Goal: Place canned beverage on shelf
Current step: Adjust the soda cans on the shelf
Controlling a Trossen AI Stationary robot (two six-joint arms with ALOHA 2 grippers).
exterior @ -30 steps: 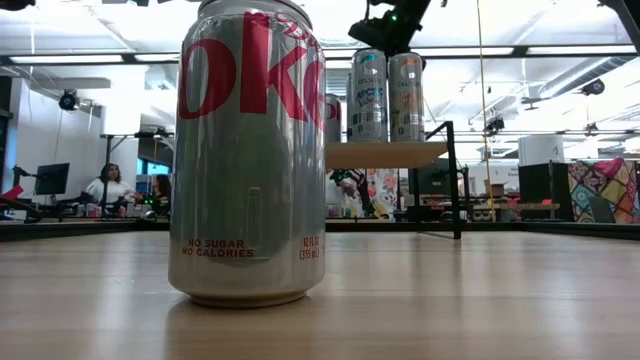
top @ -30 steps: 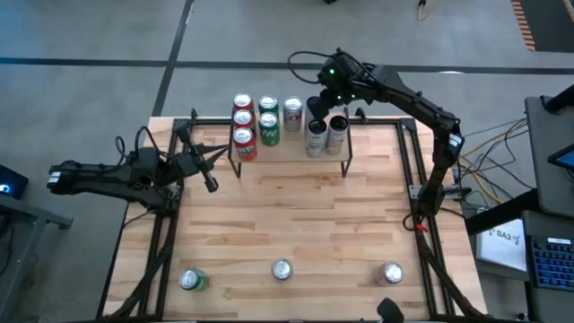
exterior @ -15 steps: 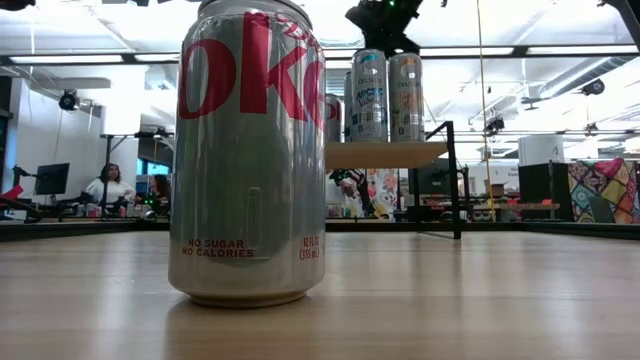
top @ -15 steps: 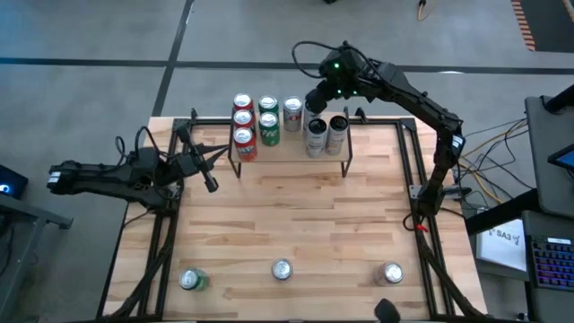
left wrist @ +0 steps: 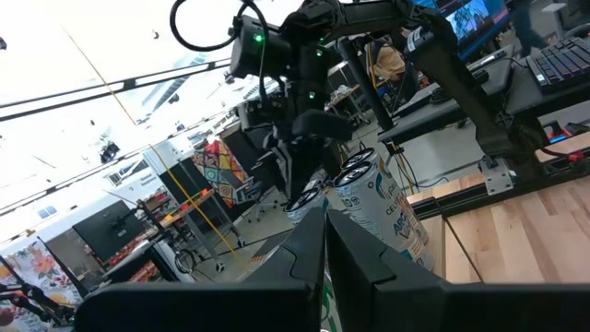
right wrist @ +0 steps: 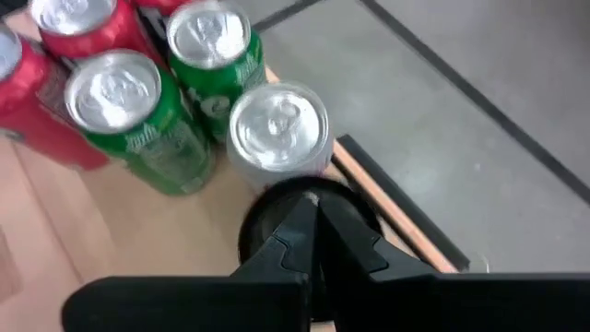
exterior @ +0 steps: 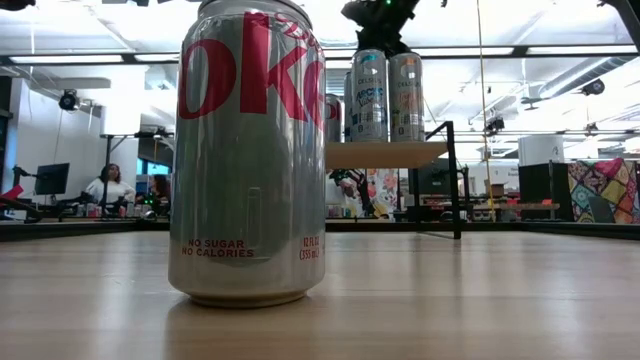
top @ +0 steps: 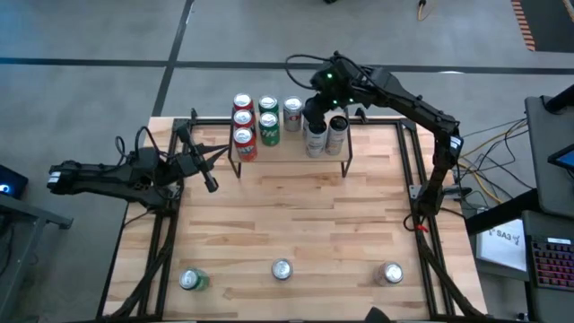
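Cans: nine upright on the shelf [top: 289, 154] at the table's far edge, three more near the front. Right gripper [top: 314, 115] hovers over the shelf's right-hand cans, fingers pressed together, empty. Left gripper [top: 212, 184] clenched too, parked at table's left side.

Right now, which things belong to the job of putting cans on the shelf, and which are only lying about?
Belonging to the job:
- shelf
- three cans near the table's front edge
- right gripper, fingers shut, above the shelf's cans

Lying about:
- left gripper, waiting at the table's left edge
- cables
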